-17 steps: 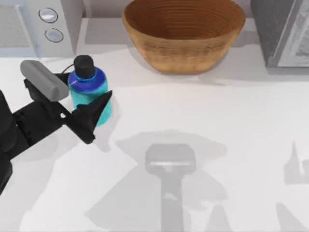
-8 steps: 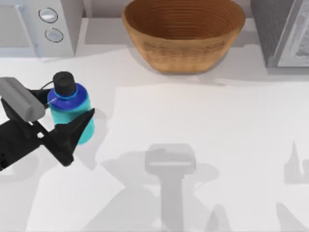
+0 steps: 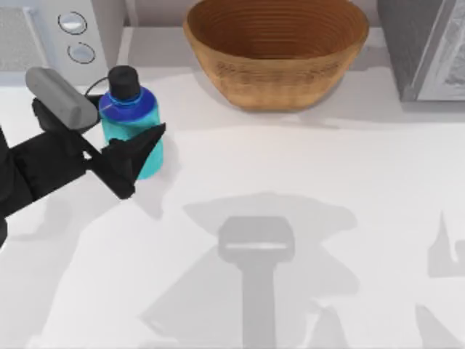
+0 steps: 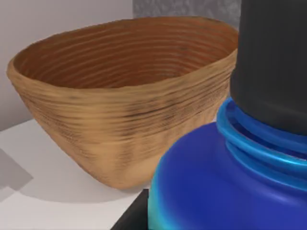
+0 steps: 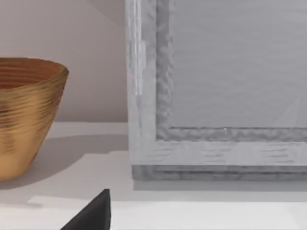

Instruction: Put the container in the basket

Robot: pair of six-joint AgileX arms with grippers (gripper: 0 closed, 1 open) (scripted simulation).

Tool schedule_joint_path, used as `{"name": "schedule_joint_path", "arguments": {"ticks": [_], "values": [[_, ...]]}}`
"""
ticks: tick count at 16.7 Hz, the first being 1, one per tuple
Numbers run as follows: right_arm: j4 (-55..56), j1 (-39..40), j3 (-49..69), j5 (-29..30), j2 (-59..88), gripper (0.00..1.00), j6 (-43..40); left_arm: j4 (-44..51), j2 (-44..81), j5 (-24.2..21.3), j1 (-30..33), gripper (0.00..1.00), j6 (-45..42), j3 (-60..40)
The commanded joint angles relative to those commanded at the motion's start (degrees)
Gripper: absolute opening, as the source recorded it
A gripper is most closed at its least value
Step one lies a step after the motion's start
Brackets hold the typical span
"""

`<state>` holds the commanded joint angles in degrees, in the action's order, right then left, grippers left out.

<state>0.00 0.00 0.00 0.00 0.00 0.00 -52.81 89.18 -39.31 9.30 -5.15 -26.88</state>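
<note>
- Your left gripper (image 3: 120, 138) is clamped on the bottle (image 3: 131, 131): one dark finger crosses the front of its cyan body and the other is behind it.
- What has just changed: half a second ago the bottle sat further toward 8 o'clock, close to the table's left edge. Now it has swung back toward 1 o'clock, close to where it stood a second ago.
- That means the carry toward the basket (image 3: 276, 54) has started; I judge the bottle lifted off the table (image 3: 327, 189), though you cannot be sure of that from above.
- The bottle stays upright, black cap up, well apart from the basket, which lies at about 2 o'clock from it.
- From the left wrist camera you see the blue shoulder of the bottle (image 4: 216, 182) close up and the basket (image 4: 120, 105) beyond, its mouth open.
- Next you need height to clear the rim before crossing over.
- Your right gripper (image 5: 91, 213) sits parked near the grey cabinet (image 5: 216, 96); you cannot tell its grip.
</note>
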Motion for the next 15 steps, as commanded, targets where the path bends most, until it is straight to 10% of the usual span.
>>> {"name": "schedule_joint_path", "arguments": {"ticks": [15], "values": [[0.0, 0.0, 0.0, 0.0, 0.0, 1.00, 0.0, 32.4, 29.8, 14.6, 14.1, 0.00, 2.6, -68.1]]}}
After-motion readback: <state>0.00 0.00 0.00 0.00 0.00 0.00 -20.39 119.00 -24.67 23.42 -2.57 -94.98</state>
